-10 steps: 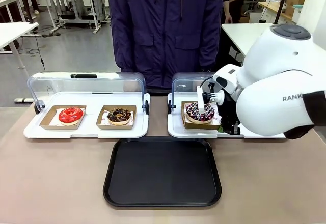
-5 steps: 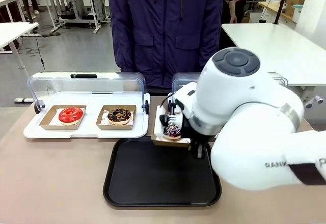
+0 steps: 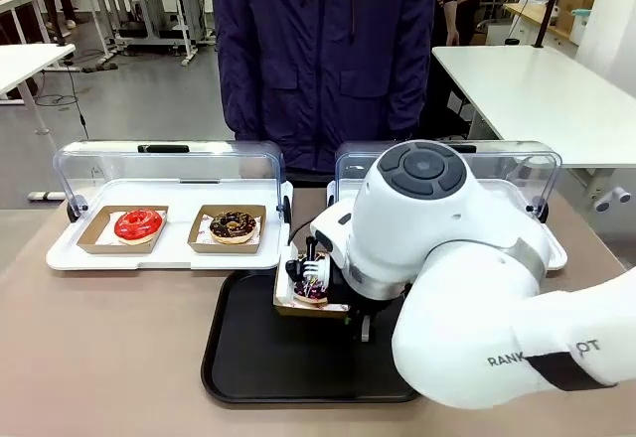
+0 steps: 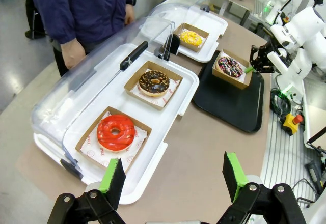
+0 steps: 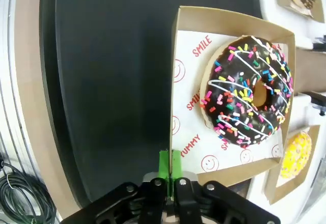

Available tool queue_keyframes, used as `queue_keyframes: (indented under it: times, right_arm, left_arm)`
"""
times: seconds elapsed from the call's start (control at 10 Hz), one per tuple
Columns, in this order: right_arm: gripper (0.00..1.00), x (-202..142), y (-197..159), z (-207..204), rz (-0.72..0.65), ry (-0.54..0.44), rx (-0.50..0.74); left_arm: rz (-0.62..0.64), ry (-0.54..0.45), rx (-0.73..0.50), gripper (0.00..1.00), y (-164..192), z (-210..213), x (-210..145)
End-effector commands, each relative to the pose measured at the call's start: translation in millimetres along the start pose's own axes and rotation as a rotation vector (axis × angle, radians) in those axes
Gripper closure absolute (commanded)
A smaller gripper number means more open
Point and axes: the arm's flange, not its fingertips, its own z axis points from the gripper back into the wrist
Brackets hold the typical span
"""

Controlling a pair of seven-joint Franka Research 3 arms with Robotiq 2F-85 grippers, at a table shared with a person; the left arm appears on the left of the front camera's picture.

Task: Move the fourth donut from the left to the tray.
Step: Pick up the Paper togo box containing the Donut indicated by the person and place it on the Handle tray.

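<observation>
Robotics lab, open room of white worktables (image 3: 527, 84) on a grey floor (image 3: 149, 99), cables trailing, cardboard boxes (image 3: 576, 0) stacked at the back, white robot arm (image 3: 467, 258) working over a brown table (image 3: 99, 348)

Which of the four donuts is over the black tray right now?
The chocolate donut with white drizzle and coloured sprinkles, its cardboard holder pinched by the right gripper over the black tray. The red, gold-sprinkled chocolate and yellow ones sit in the white trays.

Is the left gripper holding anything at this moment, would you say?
No, the left gripper hangs open over the table with nothing between its fingers.
</observation>
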Motion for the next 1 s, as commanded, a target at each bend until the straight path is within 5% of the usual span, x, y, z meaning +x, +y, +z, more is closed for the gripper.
queue_keyframes:
  times: [0.0,0.8,0.9]
  right_arm:
    - [0.98,-25,31,-18,0.009,-0.021,-0.008]
    - [0.98,-32,47,-39,0.027,-0.011,0.043]
    - [0.41,-33,47,-37,0.026,-0.010,0.037]
  left_arm:
    - [-0.009,-0.009,-0.001,0.00,-3,-1,0]
    - [-0.009,-0.009,-0.001,0.00,-3,-1,0]
    - [-0.009,-0.009,-0.001,0.00,-3,-1,0]
